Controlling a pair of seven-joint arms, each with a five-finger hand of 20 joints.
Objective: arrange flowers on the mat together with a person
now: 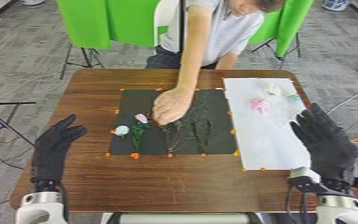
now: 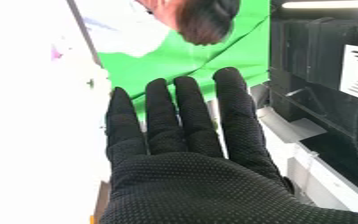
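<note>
Has the pink flower to the left of the right hand. Holds nothing there, with straight, parted fingers.

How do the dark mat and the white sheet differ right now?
Shape: the dark mat is broader side to side; the white sheet is narrower and longer.
Load: the mat bears green stems; the sheet has loose blossoms toward its far end.
Activity: the person's hand is down at the mat, not at the sheet.
Shared: both lie flat, with orange bits along their edges.
</note>
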